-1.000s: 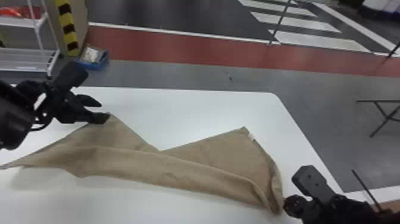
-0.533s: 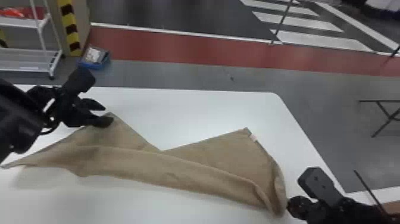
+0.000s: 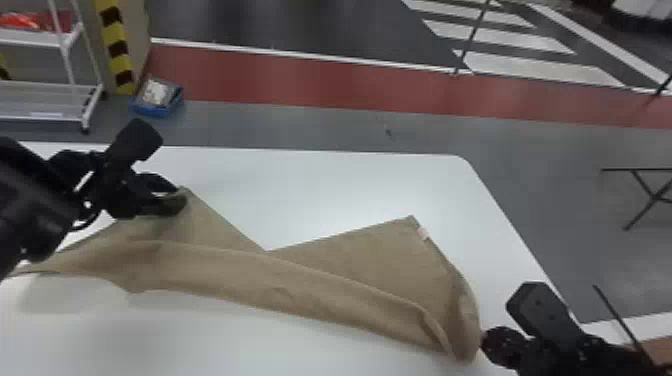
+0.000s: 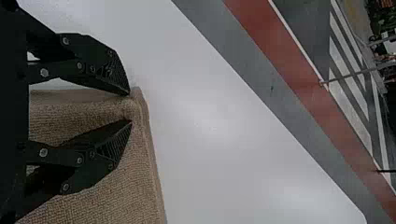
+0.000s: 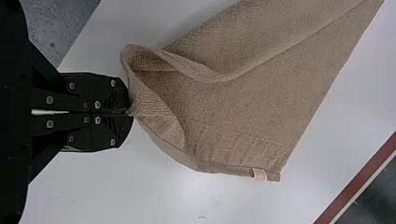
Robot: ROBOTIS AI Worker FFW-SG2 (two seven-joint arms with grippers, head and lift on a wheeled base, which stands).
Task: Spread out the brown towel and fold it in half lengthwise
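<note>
The brown towel (image 3: 280, 280) lay crumpled lengthwise across the worktop (image 3: 345, 185), its near side rolled over in a long, loose fold. Along the far side two peaks stood out with a notch between them; near the tip of the right-hand peak sat a pale tag (image 3: 423, 233). The left pincer (image 4: 130, 108) was at the other peak, its fingers parted, with a raised ridge of cloth by the gap between their tips. The right pincer (image 5: 130, 112) had its fingers closed together on the edge of the towel at the near right end, where the cloth curled up into a loop.

The work seemed to be at the spreading step, well short of the lengthwise fold, since the cloth was neither flat nor square. The next move probably called for the left pincer to take a firm hold of its corner, then for both arms to draw the towel taut and open the rolled side. A weak hold on the left might have let that corner slip.

Farther out, on the floor beyond the worktop, a blue box (image 3: 152, 109) held something whitish (image 3: 155, 91) that I could not identify. Beside it, a white rack (image 3: 37, 37) carried red items (image 3: 20, 21) on its upper shelf.
</note>
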